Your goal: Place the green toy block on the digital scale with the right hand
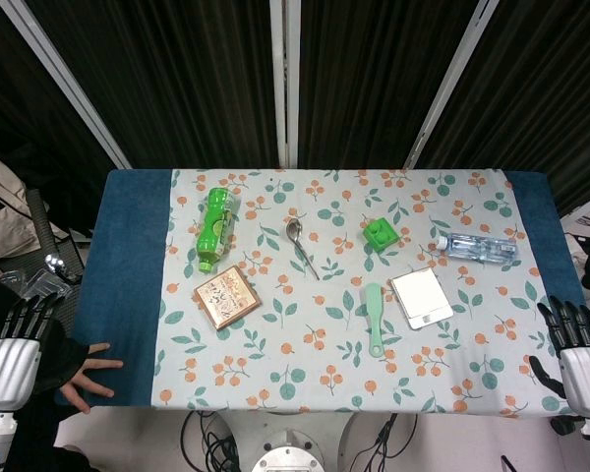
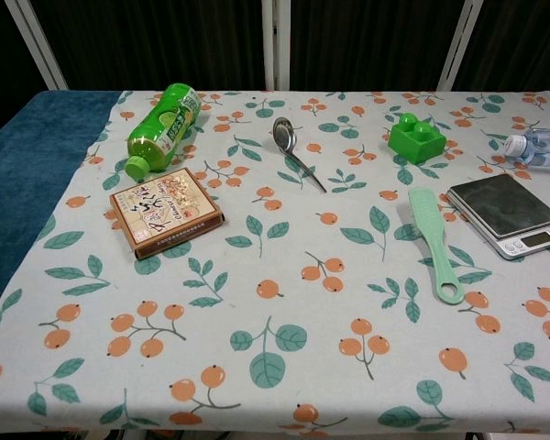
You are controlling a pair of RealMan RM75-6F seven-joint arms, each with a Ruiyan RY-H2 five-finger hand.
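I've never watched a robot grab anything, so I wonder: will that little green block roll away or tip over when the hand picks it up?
Probably not. The green block looks boxy and sits flat on the cloth, so it should slide if nudged, not roll. It looks like hard plastic, so likely stiff and light. The studs on top may give fingers some purchase, though its smooth sides might slip. The right hand is open at the table edge.

The left hand (image 1: 8,364) is raised at the near left corner, fingers (image 1: 25,313) straight, apart and holding nothing. The right hand (image 1: 578,359) sits at the near right corner, likewise empty with fingers (image 1: 567,317) spread.
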